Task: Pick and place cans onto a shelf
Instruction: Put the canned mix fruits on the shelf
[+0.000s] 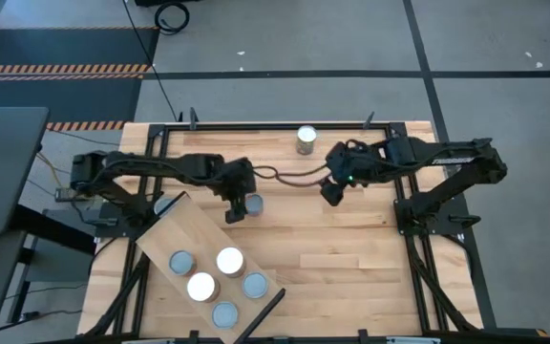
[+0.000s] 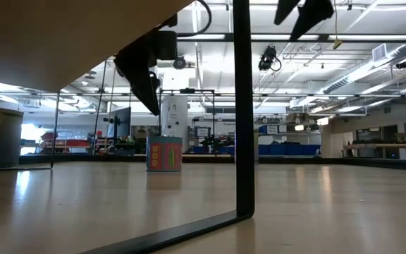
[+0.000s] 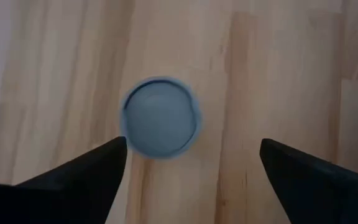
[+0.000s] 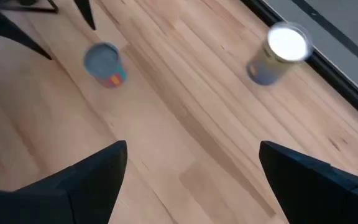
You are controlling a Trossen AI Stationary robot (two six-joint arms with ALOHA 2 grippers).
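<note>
L gripper centre frame, fingers wide, over blue-topped can. R gripper right of centre, fingers wide, empty. Five cans on shelf, lower left.

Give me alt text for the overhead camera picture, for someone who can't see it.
Seen from above, the left gripper hangs with jaws open beside a grey-blue-topped can on the wooden table. Five more cans stand on the pale shelf lying at an angle at the near left. The right gripper waits open near a silvery-topped can by the far edge.
</note>
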